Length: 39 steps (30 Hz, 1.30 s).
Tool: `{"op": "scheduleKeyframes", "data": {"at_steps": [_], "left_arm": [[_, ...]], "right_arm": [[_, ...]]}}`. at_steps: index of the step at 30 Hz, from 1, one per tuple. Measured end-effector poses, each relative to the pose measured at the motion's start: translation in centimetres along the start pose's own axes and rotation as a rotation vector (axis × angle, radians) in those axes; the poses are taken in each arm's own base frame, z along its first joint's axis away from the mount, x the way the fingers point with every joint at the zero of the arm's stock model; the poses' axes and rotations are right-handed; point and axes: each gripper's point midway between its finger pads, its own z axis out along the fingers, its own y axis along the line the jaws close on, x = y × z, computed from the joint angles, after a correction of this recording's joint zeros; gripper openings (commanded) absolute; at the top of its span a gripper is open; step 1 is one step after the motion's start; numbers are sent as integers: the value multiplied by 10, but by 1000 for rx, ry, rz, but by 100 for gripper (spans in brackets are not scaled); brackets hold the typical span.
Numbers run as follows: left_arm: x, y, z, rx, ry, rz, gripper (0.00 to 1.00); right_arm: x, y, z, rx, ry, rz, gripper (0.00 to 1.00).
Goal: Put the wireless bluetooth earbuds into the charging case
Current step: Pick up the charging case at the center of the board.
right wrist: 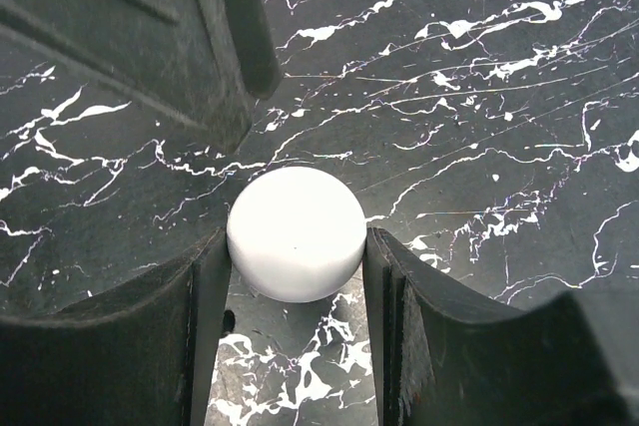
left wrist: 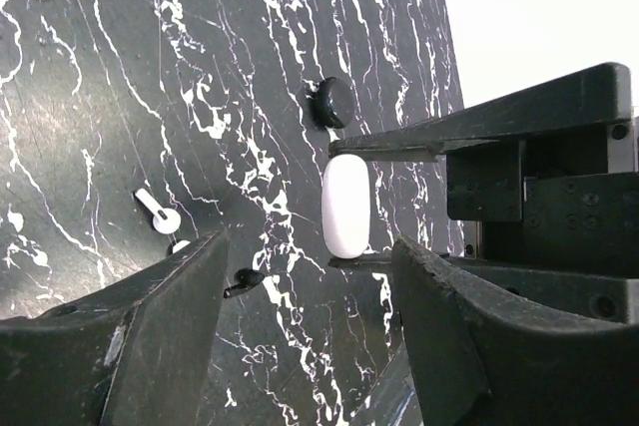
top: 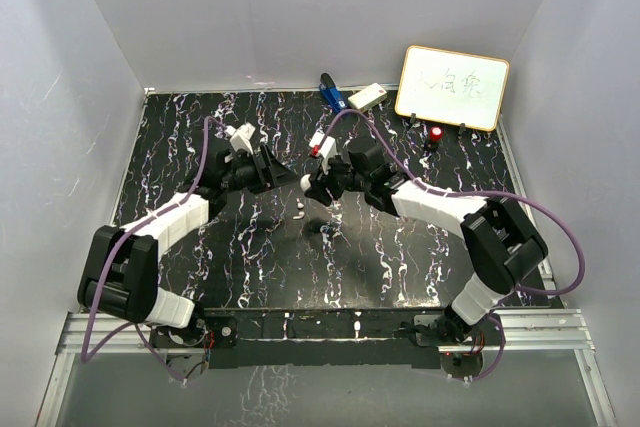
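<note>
One black marbled table carries everything, with two arms bolted at its near edge, the left arm and the right arm, reaching toward each other over its middle. One whiteboard leans at the back right, with one cream box and one blue object touching each other to its left. The right gripper pinches the one charging case by its rim (edge-on to the left wrist camera). The left gripper faces it, fingers spread with nothing between. One black knob lies beyond the case. Two earbuds lie on the table: both white, apart from each other.
</note>
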Motion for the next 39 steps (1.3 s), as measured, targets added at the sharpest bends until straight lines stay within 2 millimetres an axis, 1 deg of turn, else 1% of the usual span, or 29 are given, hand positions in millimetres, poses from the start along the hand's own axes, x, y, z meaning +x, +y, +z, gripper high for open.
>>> {"op": "scheduleKeyframes", "data": {"at_steps": [5, 9, 11, 16, 18, 21, 24, 31, 39], "left_arm": [[12, 10, 5, -40, -27, -60, 67], [16, 19, 2, -93, -86, -95, 68], [12, 18, -1, -104, -125, -98, 68], [-16, 2, -7, -86, -266, -71, 69], [-25, -1, -8, -79, -305, -67, 69], [-31, -5, -7, -70, -338, -66, 69], [-32, -6, -5, -65, -345, -69, 69], [-24, 3, 5, -81, -318, -104, 67], [-22, -1, 13, -56, -313, -110, 64]], "right_arm": [[-2, -1, 5, 6, -3, 63, 0], [-3, -4, 9, 22, -3, 123, 0], [-3, -5, 10, 29, 0, 148, 0], [-1, -6, 14, 43, 9, 215, 0], [-1, -7, 16, 50, 11, 235, 0], [-3, -8, 16, 54, 9, 257, 0], [-5, -7, 16, 56, 4, 271, 0], [-6, -4, 17, 49, 4, 273, 0], [-8, -2, 18, 44, 3, 271, 0]]}}
